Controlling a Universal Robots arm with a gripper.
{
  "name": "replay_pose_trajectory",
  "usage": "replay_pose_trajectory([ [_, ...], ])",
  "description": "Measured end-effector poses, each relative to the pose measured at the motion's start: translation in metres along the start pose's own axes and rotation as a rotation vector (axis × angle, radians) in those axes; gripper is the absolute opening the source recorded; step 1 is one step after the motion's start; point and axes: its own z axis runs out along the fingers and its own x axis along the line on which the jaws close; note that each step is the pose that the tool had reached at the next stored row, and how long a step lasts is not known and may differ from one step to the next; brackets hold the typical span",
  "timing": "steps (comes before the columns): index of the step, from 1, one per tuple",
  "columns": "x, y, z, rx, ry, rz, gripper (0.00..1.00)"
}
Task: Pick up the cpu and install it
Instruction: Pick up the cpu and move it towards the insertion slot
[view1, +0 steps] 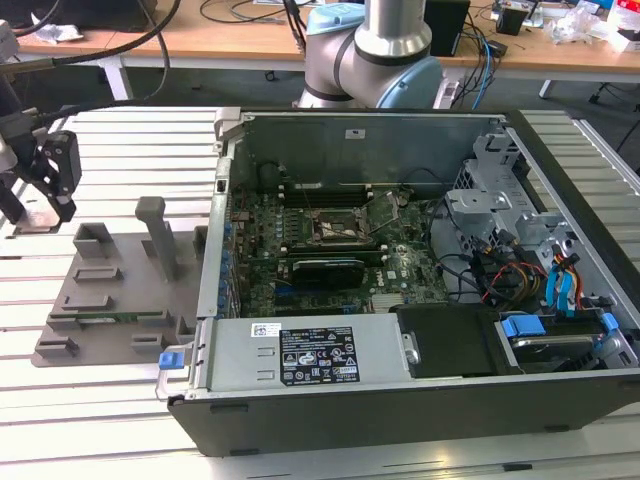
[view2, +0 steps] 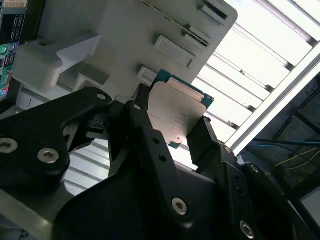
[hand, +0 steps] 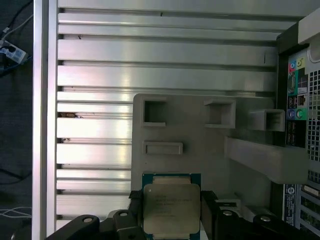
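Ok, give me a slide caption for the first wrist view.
Black tool gripping the small square silver-topped cpu by two opposite edges, grey plastic fixture plate behind.

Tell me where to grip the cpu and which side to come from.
Take the cpu by two opposite side edges, coming square onto its flat metal top: it is thin and flat, so only the edges give purchase. The gripper pinches it so.

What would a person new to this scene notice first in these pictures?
The open computer case dominates the exterior view, its green motherboard exposed. At that view's far left, the gripper hangs near the grey fixture plate. In both wrist views the cpu sits pinched between the gripper's fingers.
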Motion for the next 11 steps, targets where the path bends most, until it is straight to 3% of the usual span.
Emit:
replay_pose_trajectory([
  [11,-0.0003,-0.0002,-0.0118,0.0,0.0,0.0,0.55],
])
